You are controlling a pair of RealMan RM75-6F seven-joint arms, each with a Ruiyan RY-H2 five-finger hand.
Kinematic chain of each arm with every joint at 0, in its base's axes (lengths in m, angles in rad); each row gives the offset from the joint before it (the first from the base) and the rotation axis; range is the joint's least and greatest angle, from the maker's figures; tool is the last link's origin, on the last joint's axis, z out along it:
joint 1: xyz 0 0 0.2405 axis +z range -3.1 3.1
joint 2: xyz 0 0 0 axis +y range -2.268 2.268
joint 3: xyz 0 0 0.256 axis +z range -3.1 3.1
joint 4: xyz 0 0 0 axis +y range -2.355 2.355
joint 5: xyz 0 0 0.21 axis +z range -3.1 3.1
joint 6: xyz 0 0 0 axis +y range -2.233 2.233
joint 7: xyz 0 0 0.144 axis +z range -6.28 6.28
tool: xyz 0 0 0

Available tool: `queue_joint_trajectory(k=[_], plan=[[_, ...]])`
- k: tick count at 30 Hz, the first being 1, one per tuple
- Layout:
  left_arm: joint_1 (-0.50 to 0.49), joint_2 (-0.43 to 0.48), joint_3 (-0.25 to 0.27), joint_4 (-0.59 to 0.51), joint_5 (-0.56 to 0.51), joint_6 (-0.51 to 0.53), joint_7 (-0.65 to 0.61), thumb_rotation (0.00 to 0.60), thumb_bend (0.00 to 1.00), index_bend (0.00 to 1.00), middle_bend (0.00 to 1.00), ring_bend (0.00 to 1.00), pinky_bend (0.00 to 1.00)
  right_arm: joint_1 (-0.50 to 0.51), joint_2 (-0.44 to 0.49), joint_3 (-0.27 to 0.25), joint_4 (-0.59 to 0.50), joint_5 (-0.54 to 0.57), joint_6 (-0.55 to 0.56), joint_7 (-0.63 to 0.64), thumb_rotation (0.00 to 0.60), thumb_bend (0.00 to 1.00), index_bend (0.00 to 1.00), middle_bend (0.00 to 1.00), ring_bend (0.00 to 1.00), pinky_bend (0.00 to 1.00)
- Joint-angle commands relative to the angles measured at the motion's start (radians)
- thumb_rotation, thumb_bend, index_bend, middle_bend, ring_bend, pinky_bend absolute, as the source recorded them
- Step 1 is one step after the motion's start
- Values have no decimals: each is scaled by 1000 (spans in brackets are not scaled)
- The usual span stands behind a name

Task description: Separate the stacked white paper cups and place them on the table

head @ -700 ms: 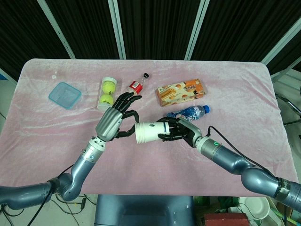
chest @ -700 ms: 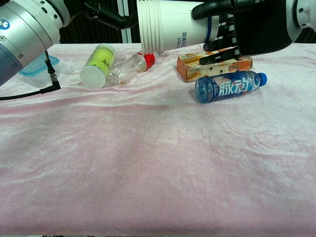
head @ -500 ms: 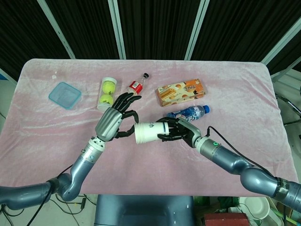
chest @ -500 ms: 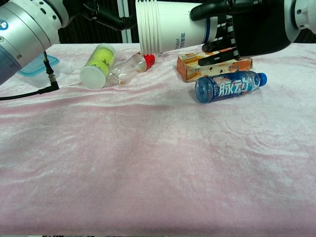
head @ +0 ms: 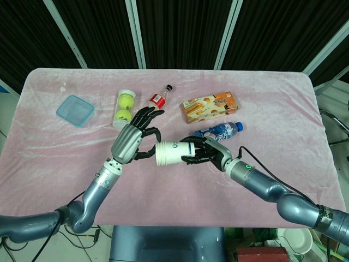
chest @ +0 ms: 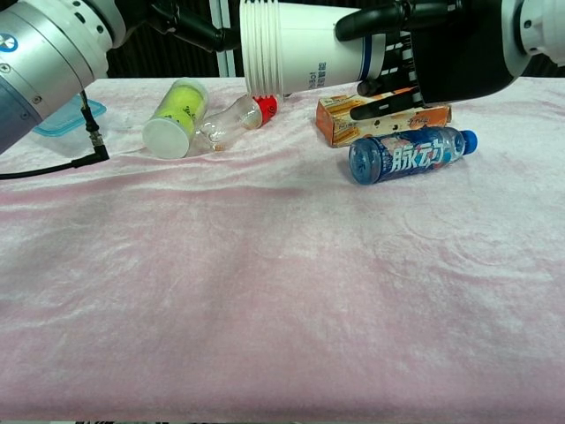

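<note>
Gripping the stacked white paper cups (head: 173, 153) sideways in my right hand (head: 210, 153), nudged slightly leftward since before, my left hand (head: 133, 138) unmoved, fingers spread at the rims, above the tabletop (chest: 265, 283).

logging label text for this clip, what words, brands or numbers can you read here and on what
"脉动" in white on the blue bottle lying on the table.
Blue print on the stacked white paper cups held by the right robot hand: too small to read.
Print on the orange snack box: too blurred to read.
Red label on the small clear bottle: unreadable.
Blue and white round mark on the left arm: a logo, no legible letters.
</note>
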State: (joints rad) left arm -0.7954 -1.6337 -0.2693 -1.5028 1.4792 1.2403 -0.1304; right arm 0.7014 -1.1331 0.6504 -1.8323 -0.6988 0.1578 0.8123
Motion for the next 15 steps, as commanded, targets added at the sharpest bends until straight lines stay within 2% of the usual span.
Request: queue_joint_trajectory(k=[1, 15], plan=[[0, -2, 2, 4, 3, 2, 1, 600, 497, 594, 113, 0, 0, 0, 4, 0, -3, 2, 3, -1, 600, 466, 762, 598, 624, 453], [4, -3, 10, 13, -4, -2, -8, 600, 523, 602, 114, 0, 0, -11, 13, 7, -3, 10, 0, 3, 600, 468, 762, 598, 624, 453]])
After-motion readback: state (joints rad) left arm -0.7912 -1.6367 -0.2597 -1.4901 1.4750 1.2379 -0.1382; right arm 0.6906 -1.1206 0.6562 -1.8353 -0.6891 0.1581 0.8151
